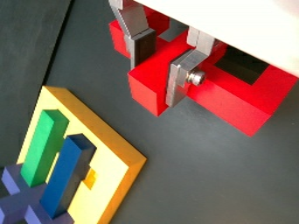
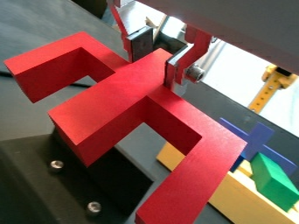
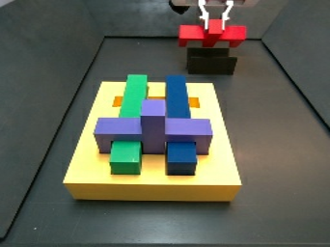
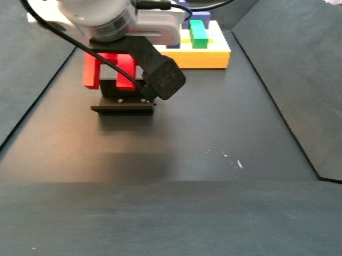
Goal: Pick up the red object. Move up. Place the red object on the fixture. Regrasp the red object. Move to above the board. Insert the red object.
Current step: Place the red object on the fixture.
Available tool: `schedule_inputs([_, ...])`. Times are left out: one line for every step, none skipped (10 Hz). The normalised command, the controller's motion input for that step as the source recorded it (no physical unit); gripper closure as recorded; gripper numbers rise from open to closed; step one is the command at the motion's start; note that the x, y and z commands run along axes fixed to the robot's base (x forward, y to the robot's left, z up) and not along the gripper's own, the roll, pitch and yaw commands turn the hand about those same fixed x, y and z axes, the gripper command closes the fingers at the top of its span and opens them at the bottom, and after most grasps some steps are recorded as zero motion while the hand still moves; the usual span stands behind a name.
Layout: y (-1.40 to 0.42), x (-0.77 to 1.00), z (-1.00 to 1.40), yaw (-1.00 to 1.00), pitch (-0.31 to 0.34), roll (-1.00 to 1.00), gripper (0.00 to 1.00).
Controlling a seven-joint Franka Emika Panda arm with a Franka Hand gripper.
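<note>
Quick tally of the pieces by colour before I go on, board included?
Red: 1, the red object above the fixture, gripper jaws around it
Green: 1, green bar
Blue: 1, blue bar
Purple: 1, purple cross piece
Yellow: 1, the board
Total: 5

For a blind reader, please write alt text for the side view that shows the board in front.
The gripper grips the red piece above the dark fixture at the back. In front lies the yellow board with purple, green and blue blocks.
</note>
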Motion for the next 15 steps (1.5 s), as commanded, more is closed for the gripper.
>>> schedule_inputs([0.02,0.35,-0.11,0.29,0.209,-0.30,1.00])
schedule_inputs([0.06,0.23,-0.11,0.19,0.131,-0.33,1.00])
schedule_inputs([0.07,0.09,-0.13,0.13,0.054,-0.30,1.00])
schedule_inputs([0.06,0.00,-0.15,0.01,0.000,-0.30,1.00])
schedule_inputs([0.05,0.00,-0.17,0.00,0.000,-0.25,1.00])
schedule_inputs([0.02,0.00,-0.17,-0.05,0.000,-0.11,1.00])
schedule_inputs([0.01,0.00,-0.19,-0.07,0.000,-0.06,1.00])
schedule_inputs([0.05,0.00,-0.24,-0.03,0.000,-0.04,1.00])
schedule_inputs([0.09,0.00,-0.27,0.00,0.000,-0.03,1.00])
schedule_inputs([0.10,0.00,-0.29,0.00,0.000,0.00,1.00])
schedule_inputs([0.09,0.00,-0.30,0.00,0.000,0.00,1.00])
schedule_inputs([0.08,0.00,-0.29,0.00,0.000,0.00,1.00])
schedule_inputs([0.01,0.01,-0.15,0.00,0.000,0.00,1.00])
schedule_inputs([0.00,0.00,0.00,0.00,0.000,0.00,1.00])
schedule_inputs([0.00,0.00,0.00,0.00,0.000,0.00,0.00])
